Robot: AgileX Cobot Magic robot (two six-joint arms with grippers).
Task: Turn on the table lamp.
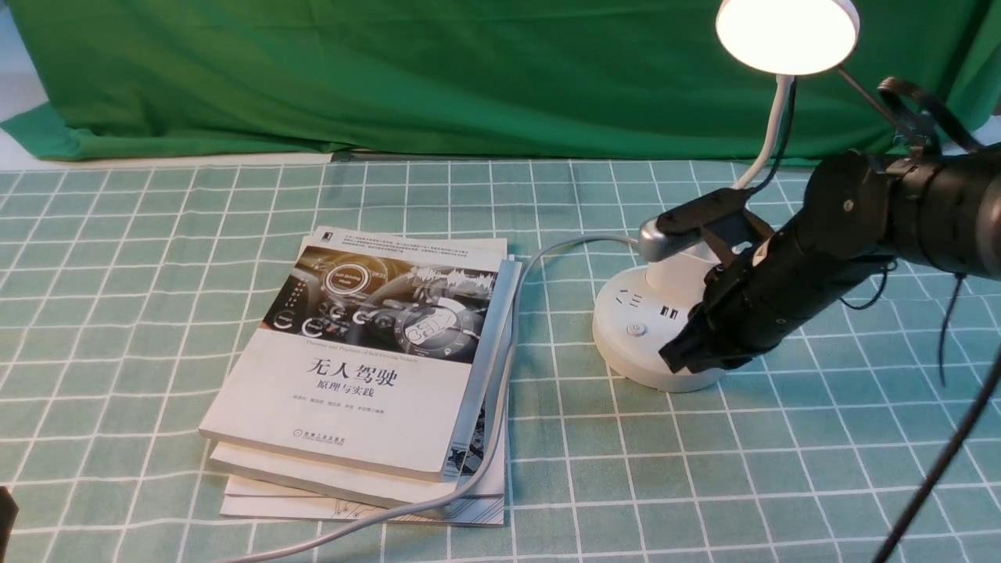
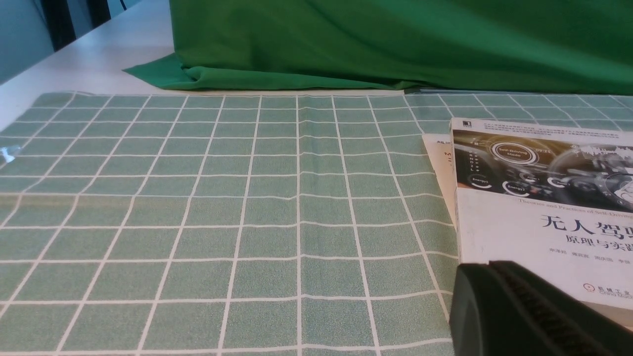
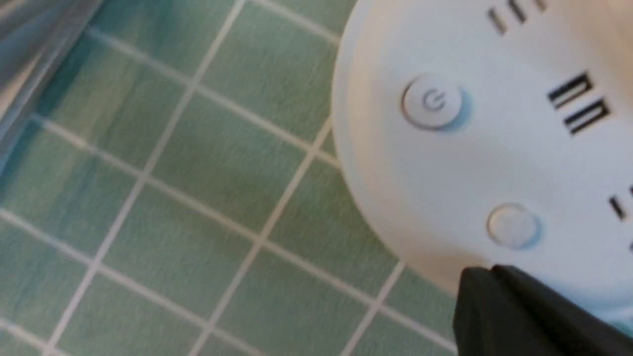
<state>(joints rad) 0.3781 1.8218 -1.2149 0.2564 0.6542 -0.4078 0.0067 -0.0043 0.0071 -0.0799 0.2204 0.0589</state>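
Since the table lamp (image 1: 661, 344) is white plastic with a broad round base flat on the checked tablecloth (image 1: 156, 313), it probably sits steady under a downward push; its thin neck (image 1: 770, 125) looks bendable and is a poor place to press or grip; the smooth base gives little to hold, so the spot to touch is a button. The lamp stands on the robot's right side of the table, just beside a stack of books (image 1: 367, 367), and its disc head (image 1: 786, 31) glows, so the task looks done. The right gripper (image 1: 684, 356) hangs over the near rim of the base, its jaws pressed together with nothing between them, close to the plain button (image 3: 512, 227), with the power button (image 3: 432, 101) a little beyond; whether the tip touches the base cannot be told. The left gripper (image 2: 519, 311) shows as one dark block near the books; whether its jaws are parted cannot be told. A grey cord (image 1: 500, 391) runs from the base along the books' edge, so a sideways sweep there risks a snag; open cloth lies in front of the base and to its right, giving room to lift away.
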